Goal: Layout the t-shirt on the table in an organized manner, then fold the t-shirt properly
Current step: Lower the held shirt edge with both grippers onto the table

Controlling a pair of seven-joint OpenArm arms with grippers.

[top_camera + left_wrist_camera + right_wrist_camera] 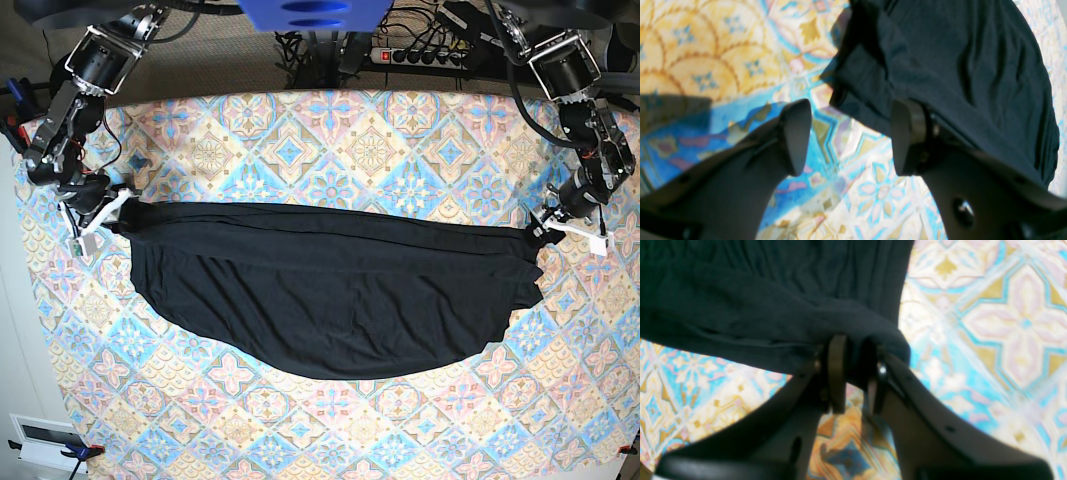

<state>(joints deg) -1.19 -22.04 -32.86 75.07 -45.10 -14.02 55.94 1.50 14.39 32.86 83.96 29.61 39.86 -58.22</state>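
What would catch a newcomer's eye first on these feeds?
Most striking is the black t-shirt, spread wide across the middle of the patterned tablecloth and dark against its blue, pink and cream tiles. Next come the two grippers at its upper corners in the base view: the left gripper open over the cloth edge on that view's right, the right gripper at the raised fabric on its left.

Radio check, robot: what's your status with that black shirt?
Left gripper open over tablecloth. Right gripper at shirt's edge, jaws parted. Shirt partly folded, creased. No obstruction seen.
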